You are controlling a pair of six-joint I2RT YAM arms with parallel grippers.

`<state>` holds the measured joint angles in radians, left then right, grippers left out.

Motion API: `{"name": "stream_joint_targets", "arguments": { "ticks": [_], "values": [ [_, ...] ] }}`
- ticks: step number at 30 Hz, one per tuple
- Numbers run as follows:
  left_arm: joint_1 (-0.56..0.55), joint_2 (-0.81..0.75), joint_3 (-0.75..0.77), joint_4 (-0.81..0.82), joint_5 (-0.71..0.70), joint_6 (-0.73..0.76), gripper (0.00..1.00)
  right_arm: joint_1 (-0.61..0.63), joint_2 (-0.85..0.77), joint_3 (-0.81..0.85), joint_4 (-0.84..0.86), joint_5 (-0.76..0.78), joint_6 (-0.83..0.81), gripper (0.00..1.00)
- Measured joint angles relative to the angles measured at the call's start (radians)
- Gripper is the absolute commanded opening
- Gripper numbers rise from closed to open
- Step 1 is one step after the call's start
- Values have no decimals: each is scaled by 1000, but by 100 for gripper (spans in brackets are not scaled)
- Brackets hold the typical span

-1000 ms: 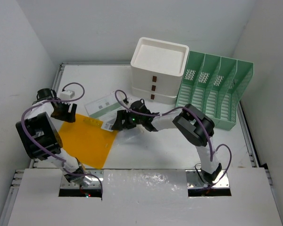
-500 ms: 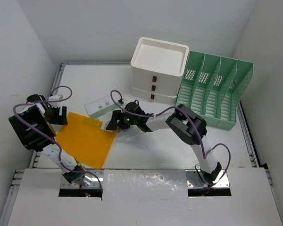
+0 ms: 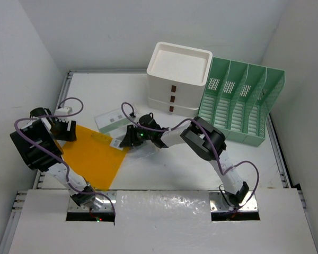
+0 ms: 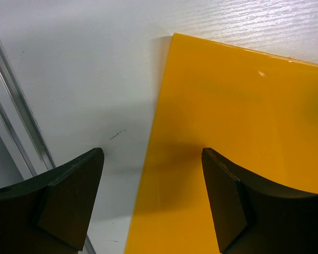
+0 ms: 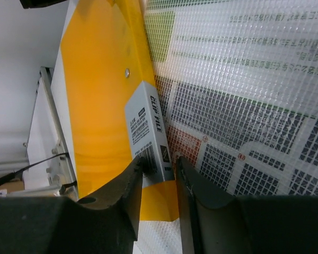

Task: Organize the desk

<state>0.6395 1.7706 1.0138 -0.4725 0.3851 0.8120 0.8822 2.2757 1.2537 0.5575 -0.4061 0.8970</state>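
An orange clip file (image 3: 93,156) lies flat on the left of the white desk (image 3: 164,164). Its labelled spine edge (image 5: 148,127) sits between the fingers of my right gripper (image 3: 128,142), and both touch it. In the right wrist view that gripper (image 5: 159,164) is shut on this edge, beside a mesh pouch (image 5: 244,95) of printed paper. My left gripper (image 3: 63,131) hovers open over the file's far left corner. The left wrist view shows its jaws (image 4: 152,159) wide apart, straddling the file's edge (image 4: 244,106) and bare desk (image 4: 85,69), holding nothing.
The mesh pouch (image 3: 112,119) lies behind the file. A white three-drawer box (image 3: 177,74) and a green slotted file rack (image 3: 238,100) stand at the back right. A metal rail (image 4: 16,116) runs along the desk's left edge, close to my left gripper.
My right gripper moved left to the file's labelled edge and closed on it; the file's near right corner shifted left. My left arm swung left toward the rail, still open.
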Motion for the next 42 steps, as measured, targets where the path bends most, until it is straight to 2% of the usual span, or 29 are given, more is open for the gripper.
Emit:
{"name": "stream_joint_targets", "arguments": {
  "ticks": [3,4,5,8,11,15,16,23,28,31,34,38,42],
  "values": [
    [0,-2,-2,2,4,5,72,-2,6,2,3,-20,-19,18],
    [0,-2,-3,2,6,6,72,-4,8,2,3,-23,-26,7],
    [0,-5,-6,3,8,11,71,-5,8,2,4,-26,-35,0],
    [0,-20,-16,-19,31,41,71,-9,8,1,11,-55,-54,0],
    [0,-69,-27,-112,85,118,74,-8,5,2,-11,-64,-106,0],
    [-19,-182,19,-322,204,353,81,7,-50,2,-127,-62,-249,0],
    [-37,-213,42,-404,241,473,83,15,-76,2,-157,-58,-298,0],
    [-282,-376,79,-595,340,808,89,71,-267,-9,-244,-57,-554,0],
    [-323,-372,87,-731,405,1017,94,80,-330,-72,-227,-74,-639,0],
    [-347,-368,93,-770,408,1080,94,77,-334,-102,-221,-85,-672,0],
    [-420,-368,89,-792,384,1117,94,75,-340,-113,-221,-90,-704,0],
    [-484,-368,77,-812,357,1138,93,75,-357,-116,-220,-113,-747,0],
    [-504,-352,94,-837,337,1144,93,76,-379,-116,-231,-129,-797,0]
  ]
}}
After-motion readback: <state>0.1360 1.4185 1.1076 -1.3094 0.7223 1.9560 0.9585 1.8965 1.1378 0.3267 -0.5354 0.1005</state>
